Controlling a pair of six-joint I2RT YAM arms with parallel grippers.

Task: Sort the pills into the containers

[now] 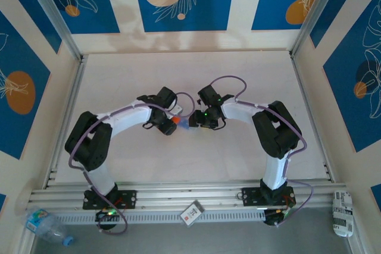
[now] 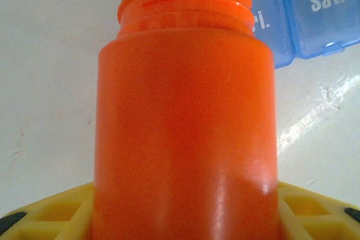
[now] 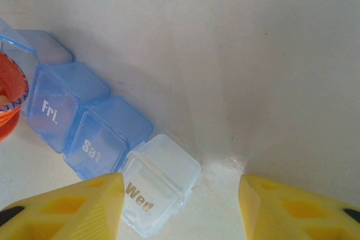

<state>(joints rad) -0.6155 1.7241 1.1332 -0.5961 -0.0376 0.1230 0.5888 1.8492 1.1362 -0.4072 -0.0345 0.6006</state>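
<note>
1 bottle [image 2: 185, 139] perhaps over pillbox [image 3: 62, 111] edge

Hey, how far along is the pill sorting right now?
Done: the orange bottle is uncapped, and the pill box's lid just past Fri looks open. In hand: the left pincer grips the bottle, mouth at the box's edge. Left: I see no pills in the open compartment, so the sorting itself remains. The right pincer sits part open around the Wed compartment.
</note>
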